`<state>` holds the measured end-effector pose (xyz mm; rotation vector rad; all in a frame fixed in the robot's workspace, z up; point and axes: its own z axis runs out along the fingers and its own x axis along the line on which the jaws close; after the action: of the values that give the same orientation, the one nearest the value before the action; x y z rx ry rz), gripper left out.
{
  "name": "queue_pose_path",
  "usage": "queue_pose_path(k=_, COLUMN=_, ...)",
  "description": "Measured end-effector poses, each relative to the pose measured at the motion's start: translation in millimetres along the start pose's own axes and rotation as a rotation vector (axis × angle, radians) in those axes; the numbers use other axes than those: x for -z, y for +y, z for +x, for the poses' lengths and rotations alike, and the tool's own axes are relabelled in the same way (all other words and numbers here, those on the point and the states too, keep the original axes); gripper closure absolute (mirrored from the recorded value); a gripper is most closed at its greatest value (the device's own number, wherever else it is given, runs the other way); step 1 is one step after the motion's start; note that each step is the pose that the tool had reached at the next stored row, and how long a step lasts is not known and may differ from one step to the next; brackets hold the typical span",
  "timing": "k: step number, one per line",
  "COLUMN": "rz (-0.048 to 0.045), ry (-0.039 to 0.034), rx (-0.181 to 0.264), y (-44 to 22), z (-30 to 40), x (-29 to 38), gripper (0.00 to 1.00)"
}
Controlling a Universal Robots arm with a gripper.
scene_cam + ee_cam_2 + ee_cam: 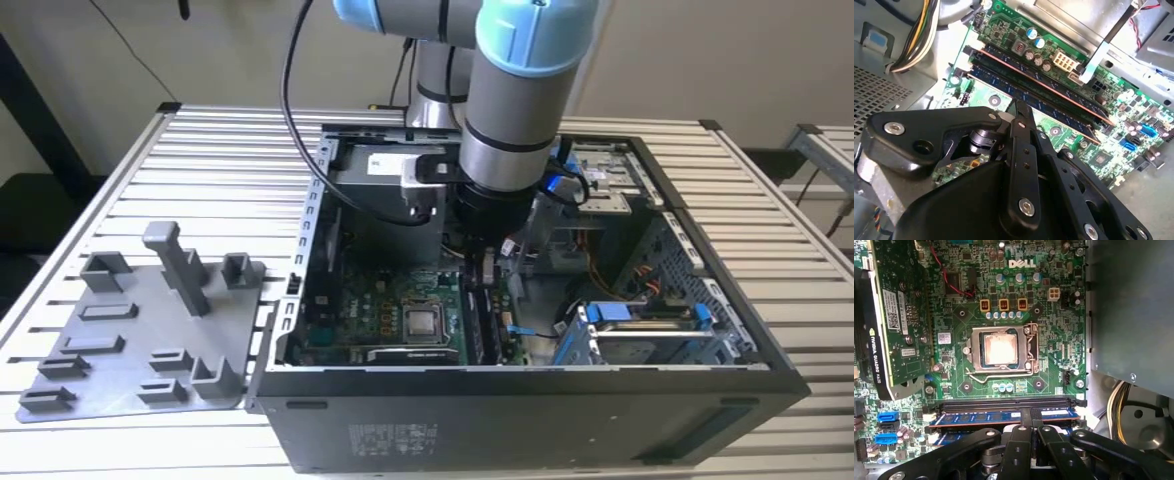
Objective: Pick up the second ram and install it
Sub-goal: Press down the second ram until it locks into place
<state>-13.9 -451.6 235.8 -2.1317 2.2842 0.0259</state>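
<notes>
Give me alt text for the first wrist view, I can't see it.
The black end effector sits on a blue ram stick lying along a motherboard slot. Beyond it are the bare processor in its socket and an upright graphics card.

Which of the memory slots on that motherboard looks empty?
The black slot right beside the processor socket looks empty; the slot next to it holds a blue ram stick.

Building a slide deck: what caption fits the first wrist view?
Gripper at a blue RAM stick in its motherboard slot, beside the bare CPU socket.
</notes>
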Motion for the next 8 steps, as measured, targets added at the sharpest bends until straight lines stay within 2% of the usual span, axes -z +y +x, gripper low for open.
queue_pose_path(k=8, rz=-0.0038, ry=0.0012, rx=0.000, y=-4.9, z=7.0, x=-0.3, gripper=0.89)
